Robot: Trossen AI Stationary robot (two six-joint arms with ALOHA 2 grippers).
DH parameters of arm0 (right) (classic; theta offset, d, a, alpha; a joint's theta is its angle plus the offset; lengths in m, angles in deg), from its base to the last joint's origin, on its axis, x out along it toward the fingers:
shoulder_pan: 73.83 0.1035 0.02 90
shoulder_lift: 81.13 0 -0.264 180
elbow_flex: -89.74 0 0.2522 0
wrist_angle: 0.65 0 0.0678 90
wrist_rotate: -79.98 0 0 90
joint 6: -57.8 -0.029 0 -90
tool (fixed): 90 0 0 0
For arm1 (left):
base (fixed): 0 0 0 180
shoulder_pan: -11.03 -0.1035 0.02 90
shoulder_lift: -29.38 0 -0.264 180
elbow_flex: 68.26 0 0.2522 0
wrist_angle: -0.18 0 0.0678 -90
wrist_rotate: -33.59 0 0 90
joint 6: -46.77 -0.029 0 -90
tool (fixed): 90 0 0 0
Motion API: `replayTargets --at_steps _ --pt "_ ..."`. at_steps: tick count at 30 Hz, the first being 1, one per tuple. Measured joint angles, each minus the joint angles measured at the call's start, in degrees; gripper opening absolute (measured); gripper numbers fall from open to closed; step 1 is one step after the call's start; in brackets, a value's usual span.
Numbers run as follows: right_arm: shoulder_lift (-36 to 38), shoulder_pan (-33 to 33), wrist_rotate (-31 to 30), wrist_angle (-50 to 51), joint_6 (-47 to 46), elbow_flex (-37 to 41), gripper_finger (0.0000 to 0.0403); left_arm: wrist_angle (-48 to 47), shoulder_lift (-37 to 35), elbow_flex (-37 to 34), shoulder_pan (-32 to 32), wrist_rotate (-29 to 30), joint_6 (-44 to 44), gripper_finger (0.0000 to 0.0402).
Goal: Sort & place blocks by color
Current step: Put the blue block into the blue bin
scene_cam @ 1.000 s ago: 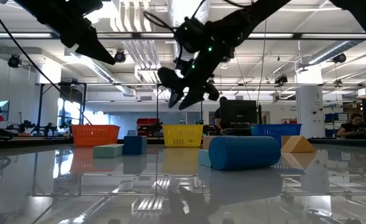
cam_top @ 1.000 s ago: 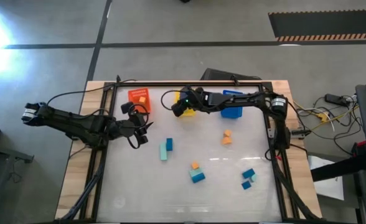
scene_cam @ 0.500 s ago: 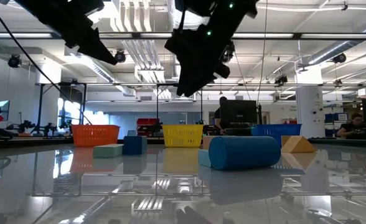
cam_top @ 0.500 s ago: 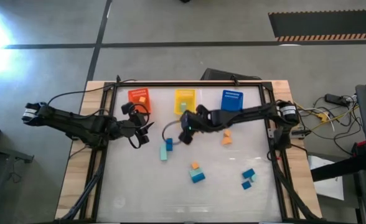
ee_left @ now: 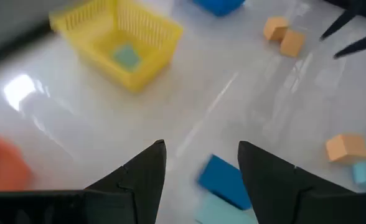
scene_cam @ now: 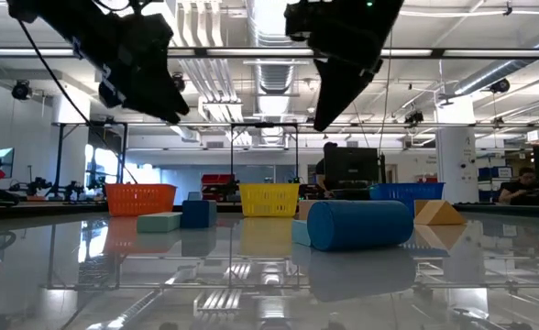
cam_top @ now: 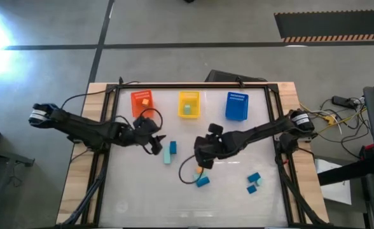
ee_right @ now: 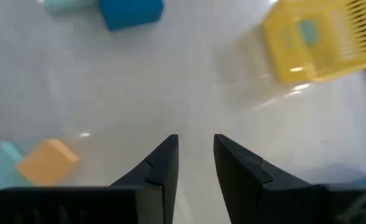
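Between our left gripper (ee_left: 198,171) fingers there is a wide gap with nothing in it; just past the tips lies a small blue cube (ee_left: 225,181) touching a pale teal-green bar (ee_left: 223,211). Our right gripper (ee_right: 195,158) fingers stand a narrower gap apart, also empty, above bare glossy white surface (ee_right: 170,81), with a small orange cube (ee_right: 48,160) and a teal-green block (ee_right: 4,155) off to one side.

From above, our left gripper (cam_top: 156,144) hangs just beside the blue-and-teal pair (cam_top: 170,152), and our right gripper (cam_top: 204,152) sits near the orange cube and blue block (cam_top: 201,177) mid-surface. More blue and teal blocks (cam_top: 254,181) lie well apart on the right side.

We judge these blocks light, rigid and smooth-faced, apt to skate on the shiny surface; we would pinch across two flat opposite faces, squarely, and clear of the touching neighbour

The orange bin (cam_top: 142,102) and yellow mesh bin (cam_top: 188,104) each hold one block; the blue bin (cam_top: 236,105) looks empty
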Motion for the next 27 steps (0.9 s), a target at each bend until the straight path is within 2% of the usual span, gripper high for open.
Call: replayTargets --at_steps 3,6,14,20,27 --pt "0.6 0.9 -6.1 2.5 0.9 0.0 0.0081 -2.3 5.3 2.2 0.8 -1.4 10.1 0.0184" --pt "1.8 1.0 -10.0 4.1 1.5 0.7 0.0074 -4.0 11.1 6.0 1.5 -4.0 15.7 0.0184" --pt "10.2 1.0 -15.6 2.9 3.4 7.6 0.0065 -23.4 24.7 21.2 2.4 -6.2 26.5 0.0184" --pt "20.5 1.0 -17.2 -7.6 4.6 16.5 0.0065 -24.2 30.1 28.3 2.4 -8.8 27.7 0.0184" --pt "33.4 1.0 -16.5 -27.2 12.3 30.4 0.0065 -24.9 31.9 28.7 0.7 -8.8 31.6 0.0184"
